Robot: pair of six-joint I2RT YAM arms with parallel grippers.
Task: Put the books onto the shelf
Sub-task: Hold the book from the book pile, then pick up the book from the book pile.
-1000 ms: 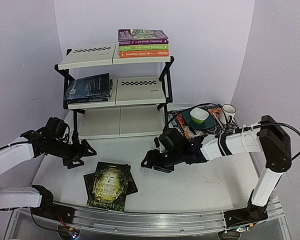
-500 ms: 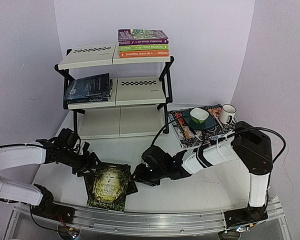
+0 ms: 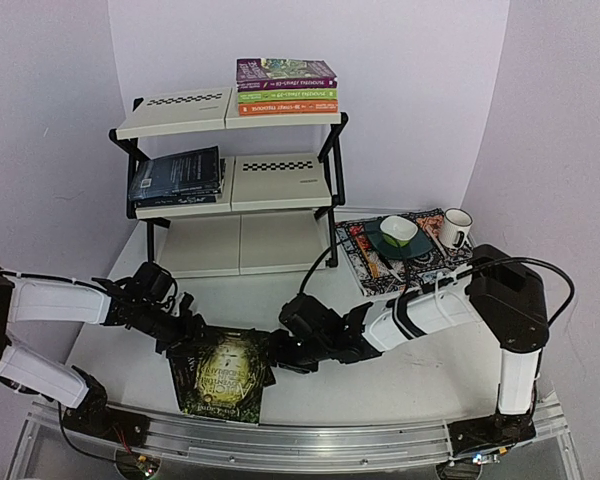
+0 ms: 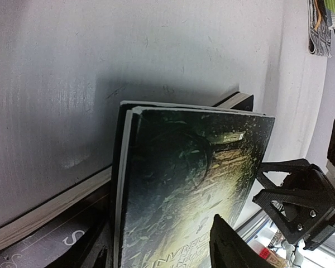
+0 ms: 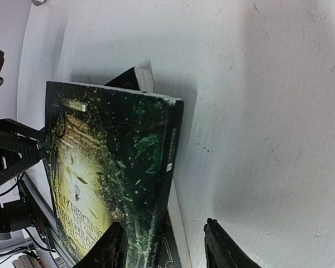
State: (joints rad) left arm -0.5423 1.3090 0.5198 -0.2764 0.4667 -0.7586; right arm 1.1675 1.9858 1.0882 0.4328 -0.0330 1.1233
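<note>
I have both arms low over the front of the surface (image 3: 380, 370), closing in on one small pile of books from either side. The green-gold book (image 3: 220, 372) lies on top of that pile, cover up, near the front edge. At least one black book (image 4: 33, 240) lies askew under it, its cream page edge showing.

The left tool (image 3: 185, 325) sits at the pile's left edge. On its wrist camera the fingers (image 4: 226, 245) stand apart with the green-gold book's edge between them, one finger over the cover. I cannot tell whether they press on it.

The right tool (image 3: 277, 350) sits at the pile's right edge, just beside the spine. Its fingers (image 5: 113, 248) are also apart, one over the cover and one on the bare surface side, and again I cannot tell whether they grip.

On the shelf (image 3: 280, 180), the stack of purple, green and orange books (image 3: 286, 87) rests on the top tier's right panel, and the dark blue books (image 3: 178, 175) lie on the middle tier's left panel.

To the right, the patterned mat (image 3: 365, 255) carries a green bowl (image 3: 398, 231) and a white mug (image 3: 456, 227).
</note>
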